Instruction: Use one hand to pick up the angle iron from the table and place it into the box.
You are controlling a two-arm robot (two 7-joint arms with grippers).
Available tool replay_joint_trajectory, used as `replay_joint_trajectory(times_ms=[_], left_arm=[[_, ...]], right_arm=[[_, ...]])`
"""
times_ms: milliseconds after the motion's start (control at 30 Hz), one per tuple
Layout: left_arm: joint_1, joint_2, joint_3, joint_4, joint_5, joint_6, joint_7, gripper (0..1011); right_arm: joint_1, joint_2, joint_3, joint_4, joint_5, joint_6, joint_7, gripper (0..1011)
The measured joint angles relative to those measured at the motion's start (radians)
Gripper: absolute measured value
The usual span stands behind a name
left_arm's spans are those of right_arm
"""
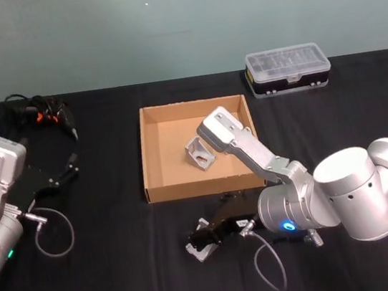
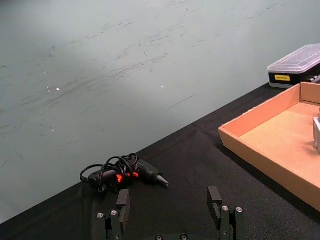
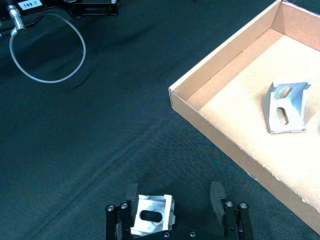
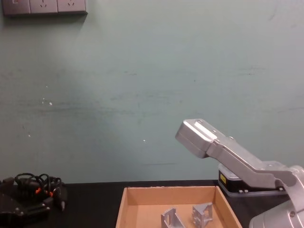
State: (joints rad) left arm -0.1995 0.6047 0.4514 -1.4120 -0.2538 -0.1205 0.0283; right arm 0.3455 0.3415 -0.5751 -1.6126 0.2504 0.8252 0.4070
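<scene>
One silver angle iron [image 1: 198, 248] lies on the black table [image 1: 120, 286] in front of the tan cardboard box [image 1: 159, 192]. My right gripper [image 1: 208, 234] hangs low over it. In the right wrist view the right gripper [image 3: 173, 196] is open, and this angle iron [image 3: 150, 216] sits between the fingers, close against one finger [image 3: 131, 192] and apart from the other. Another angle iron [image 1: 200, 152] rests inside the box; the chest view shows two there [image 4: 172, 218] [image 4: 203, 213]. My left gripper [image 1: 62, 176] is parked open at the far left.
A black tool with a tangled cable [image 1: 43, 112] lies at the back left. A black case with a clear lid [image 1: 287, 68] stands behind the box to the right. Grey cable loops lie near each arm [image 1: 53, 236] [image 1: 269, 265].
</scene>
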Motion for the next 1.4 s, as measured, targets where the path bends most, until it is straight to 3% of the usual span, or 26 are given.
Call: replay_joint_trajectory(times_ms=[200,733,767,833,1100,1400], left_arm=[[0.0,0.0,0.0,0.0,0.0,0.0,0.0,1011],[0.0,0.0,0.0,0.0,0.0,0.0,0.0,1011],[0.0,0.0,0.0,0.0,0.0,0.0,0.0,1011],[0.0,0.0,0.0,0.0,0.0,0.0,0.0,1011],[0.0,0.0,0.0,0.0,0.0,0.0,0.0,1011],[0.0,0.0,0.0,0.0,0.0,0.0,0.0,1011]], right_arm=[[0.0,0.001,0.0,-0.001,0.0,0.0,0.0,800],[0.0,0.002,0.0,-0.003,0.001,-0.002,0.0,262],[0.0,0.002,0.0,-0.003,0.001,-0.002,0.0,262],[0.0,0.002,0.0,-0.003,0.002,-0.002,0.0,164],[0.0,0.002,0.0,-0.004,0.002,-0.003,0.001,95],[-0.014,0.003,0.018,-0.041,-0.012,-0.013,0.01,94]])
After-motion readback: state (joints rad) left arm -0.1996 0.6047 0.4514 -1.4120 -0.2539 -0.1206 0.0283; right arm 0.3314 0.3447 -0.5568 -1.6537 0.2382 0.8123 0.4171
